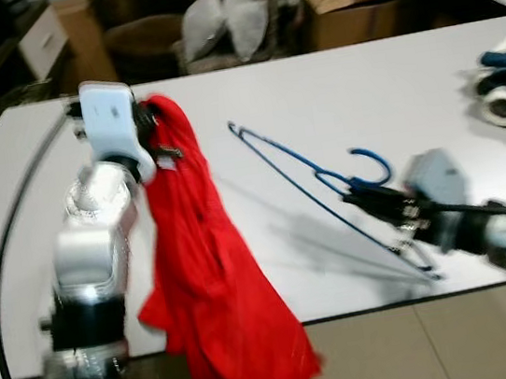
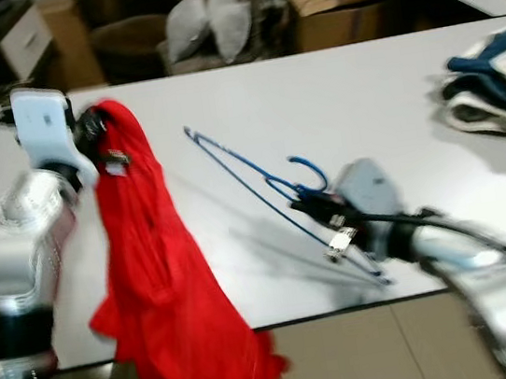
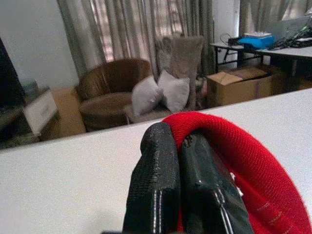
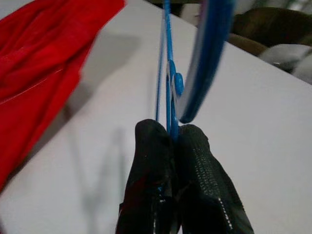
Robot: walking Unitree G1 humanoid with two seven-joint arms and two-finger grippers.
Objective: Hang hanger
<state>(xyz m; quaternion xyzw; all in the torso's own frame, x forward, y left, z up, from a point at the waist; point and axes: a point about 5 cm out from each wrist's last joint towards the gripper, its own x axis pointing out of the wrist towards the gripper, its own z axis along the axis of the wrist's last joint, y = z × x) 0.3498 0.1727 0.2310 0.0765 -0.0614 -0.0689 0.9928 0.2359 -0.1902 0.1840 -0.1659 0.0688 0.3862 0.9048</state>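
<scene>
The hanger (image 1: 317, 176), blue wire, is pinched just below its hook in the clenched right pincer (image 1: 356, 199), slanting away over the white bench (image 1: 332, 84). The left pincer (image 1: 151, 119) is clamped on a red cloth (image 1: 211, 280), raised above the bench's near edge, the cloth drooping beneath it past the edge.

white table (image 1: 332, 84), 2 cushions (image 3: 161, 95), cardboard box (image 1: 353, 12)

left gripper (image 1: 147, 121) raised, clamped, right gripper (image 1: 353, 198) pinched
</scene>
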